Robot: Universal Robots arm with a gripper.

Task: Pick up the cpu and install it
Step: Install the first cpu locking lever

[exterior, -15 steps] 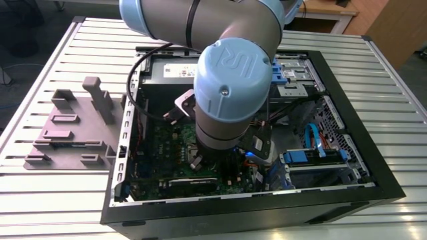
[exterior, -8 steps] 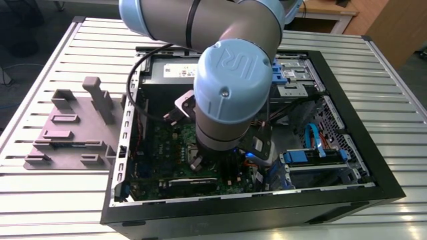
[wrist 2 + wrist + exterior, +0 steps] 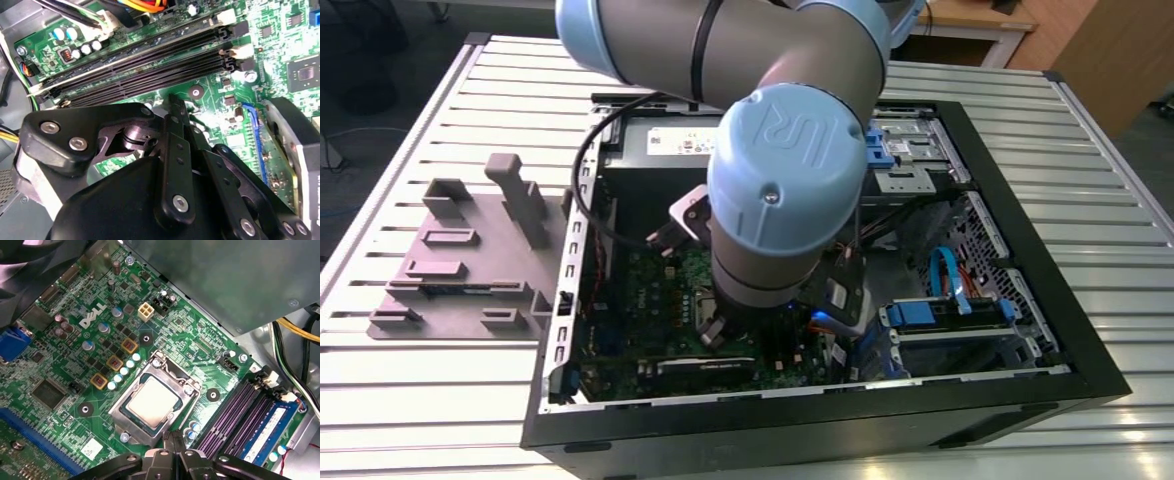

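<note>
The cpu (image 3: 152,402), a flat square chip with a shiny silver top, lies inside the black socket frame and its metal bracket (image 3: 129,416) on the green motherboard (image 3: 75,365). In the first wrist view my gripper (image 3: 172,437) hovers just beside the socket's edge, its two black fingers pressed together with nothing between them. The second wrist view shows the same shut fingers (image 3: 176,130) above the board near the memory slots (image 3: 140,65). In the exterior view the gripper (image 3: 720,325) reaches down into the open computer case (image 3: 1067,350).
A mauve-grey tray with upright blocks (image 3: 454,270) sits on the slatted table at the exterior view's left. Inside the case are memory slots (image 3: 235,415), loose cables (image 3: 295,365), an expansion card (image 3: 295,145) and a blue drive bracket (image 3: 947,310). The case walls close in around the arm.
</note>
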